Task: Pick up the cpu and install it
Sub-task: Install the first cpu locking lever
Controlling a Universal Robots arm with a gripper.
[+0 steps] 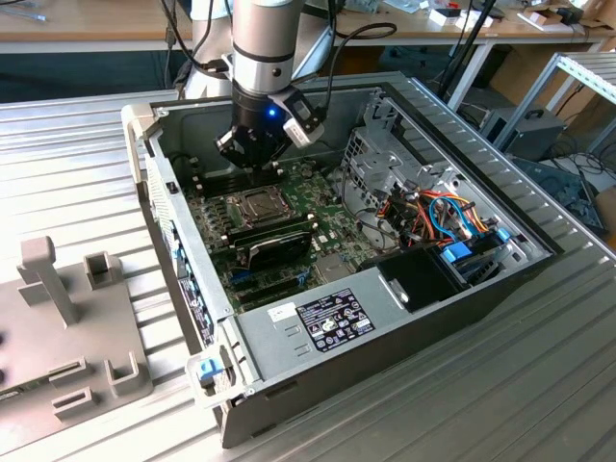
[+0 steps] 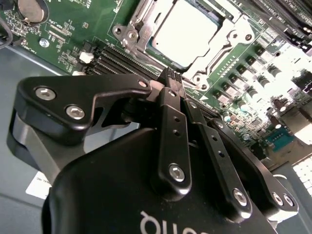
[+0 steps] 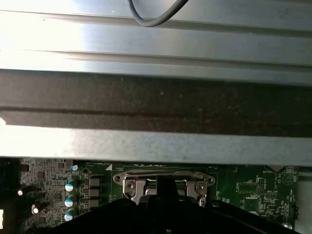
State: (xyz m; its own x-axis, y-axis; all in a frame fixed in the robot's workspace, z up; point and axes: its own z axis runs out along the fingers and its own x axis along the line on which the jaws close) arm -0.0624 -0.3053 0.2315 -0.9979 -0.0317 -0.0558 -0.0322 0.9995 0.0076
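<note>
The cpu already sits flat in its socket on the green motherboard, inside the open computer case that rests on the ribbed metal tabletop. Judging by this, the pick and the placing look done; the hinged metal frame around the chip appears not yet clamped over it, though that is hard to confirm. The end effector hovers just above the board, its fingertips pressed together and holding nothing. In the second wrist view the chip lies just beyond those tips, apart from them.
</note>
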